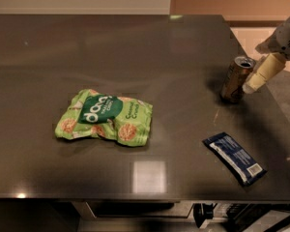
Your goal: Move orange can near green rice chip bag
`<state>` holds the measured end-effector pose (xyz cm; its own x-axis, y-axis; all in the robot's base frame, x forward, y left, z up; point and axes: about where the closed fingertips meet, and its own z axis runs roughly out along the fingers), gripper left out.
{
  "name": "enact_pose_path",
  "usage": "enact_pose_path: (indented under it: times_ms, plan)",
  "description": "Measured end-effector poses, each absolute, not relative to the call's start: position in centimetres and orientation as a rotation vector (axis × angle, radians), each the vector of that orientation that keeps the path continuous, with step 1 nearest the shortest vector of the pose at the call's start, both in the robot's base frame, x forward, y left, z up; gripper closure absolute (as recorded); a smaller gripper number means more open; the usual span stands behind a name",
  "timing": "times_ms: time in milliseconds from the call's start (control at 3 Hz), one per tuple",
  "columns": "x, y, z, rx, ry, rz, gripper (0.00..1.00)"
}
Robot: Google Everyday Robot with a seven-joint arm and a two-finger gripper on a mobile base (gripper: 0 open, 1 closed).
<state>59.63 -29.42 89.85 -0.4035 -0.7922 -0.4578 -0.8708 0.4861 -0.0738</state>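
Note:
The orange can [235, 79] stands upright near the right edge of the dark table [150, 52], its silver top with a dark hole showing. The green rice chip bag [105, 118] lies flat left of centre, well apart from the can. My gripper [253, 81] comes in from the right edge; one pale finger [264, 71] sits just right of the can, close to its upper side. The other finger is hidden.
A dark blue flat packet [235, 156] lies near the front right corner. The table's front edge runs along the bottom, with cabinet parts below. The right edge is just past the can, with pale floor beyond.

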Motion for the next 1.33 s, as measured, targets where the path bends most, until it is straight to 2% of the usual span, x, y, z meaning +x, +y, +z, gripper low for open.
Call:
enact_pose_path:
  times_ms: [333, 1000, 1333]
  plan:
    - [60.0, -28.7, 89.6, -1.371, 2.289, 0.312, 0.16]
    - [59.1, -26.3, 90.2, -1.403, 2.228, 0.421, 0.62]
    - [57.4, -23.4, 91.4, -1.452, 2.159, 0.511, 0.86]
